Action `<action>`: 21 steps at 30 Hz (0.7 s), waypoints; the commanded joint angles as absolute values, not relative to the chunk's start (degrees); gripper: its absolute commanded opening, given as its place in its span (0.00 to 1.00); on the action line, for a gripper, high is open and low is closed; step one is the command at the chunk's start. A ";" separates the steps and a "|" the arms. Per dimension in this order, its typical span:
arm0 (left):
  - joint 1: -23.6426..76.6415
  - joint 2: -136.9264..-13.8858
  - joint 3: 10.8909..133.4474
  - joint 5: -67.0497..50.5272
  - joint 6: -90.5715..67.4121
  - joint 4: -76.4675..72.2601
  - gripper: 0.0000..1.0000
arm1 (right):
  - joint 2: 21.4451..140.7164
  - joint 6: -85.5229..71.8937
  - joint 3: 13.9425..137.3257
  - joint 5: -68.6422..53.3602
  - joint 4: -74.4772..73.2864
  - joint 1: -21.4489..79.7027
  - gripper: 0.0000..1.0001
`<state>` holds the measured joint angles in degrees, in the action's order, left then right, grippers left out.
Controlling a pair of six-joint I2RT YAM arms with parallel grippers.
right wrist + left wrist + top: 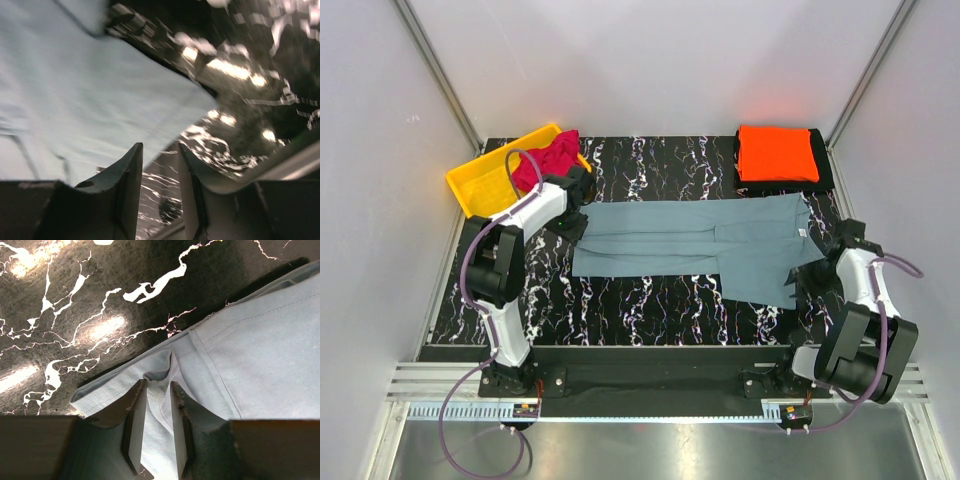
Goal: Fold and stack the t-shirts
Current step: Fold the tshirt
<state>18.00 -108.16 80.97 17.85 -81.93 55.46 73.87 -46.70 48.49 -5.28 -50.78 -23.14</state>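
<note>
We judge the main hazard to sit at the left end effector point(156, 427). Its jaws stand narrow and pinch only a small pucker at the edge of the grey-blue t-shirt point(260, 355), so a quick pull could let the cloth slip free or drag the folded layers askew. A lift from this end alone would probably let the long strip sag and unfold, because the right end effector point(160, 192) carries nothing. Its jaws also stand narrow, with bare tabletop point(235, 125) showing between them, though that view is blurred. A wide swing toward 11 o'clock on the left side could also catch the yellow bin point(480, 185), which has the crimson t-shirt point(552, 158) draped in it. In the overhead view the grey-blue t-shirt lies flat across the middle of the tabletop, running from the left end effector toward 3 o'clock. Its far corner lies just beside the right end effector, at about 5 o'clock from those fingertips. The orange t-shirt point(777, 152) sits folded at 1 o'clock, well apart.
</note>
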 commanded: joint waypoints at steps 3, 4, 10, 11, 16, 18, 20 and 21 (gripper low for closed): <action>17.67 -107.49 80.60 17.14 -80.60 54.41 0.26 | 69.61 -51.41 42.72 -5.45 -51.87 -20.31 0.41; 17.75 -107.66 80.51 16.79 -80.42 54.23 0.26 | 69.52 -52.11 42.11 -4.49 -51.42 -20.04 0.42; 17.75 -106.70 80.07 17.58 -80.16 53.44 0.29 | 71.54 -53.61 37.97 -3.00 -46.33 -19.51 0.43; 17.67 -106.70 80.07 17.58 -80.07 53.18 0.29 | 71.80 -53.61 37.36 -2.47 -45.54 -19.42 0.43; 17.75 -106.79 79.98 16.61 -79.81 52.82 0.28 | 73.56 -54.32 36.65 -2.46 -41.23 -19.42 0.43; 17.67 -106.70 79.54 16.35 -79.80 52.73 0.28 | 74.27 -54.32 36.47 -2.11 -40.09 -19.34 0.42; 17.67 -106.44 79.02 16.61 -79.80 52.56 0.28 | 74.79 -54.23 36.13 -1.23 -39.55 -19.25 0.41; 17.67 -106.35 78.93 17.31 -79.63 52.47 0.30 | 74.88 -54.14 36.12 -1.14 -39.12 -19.25 0.40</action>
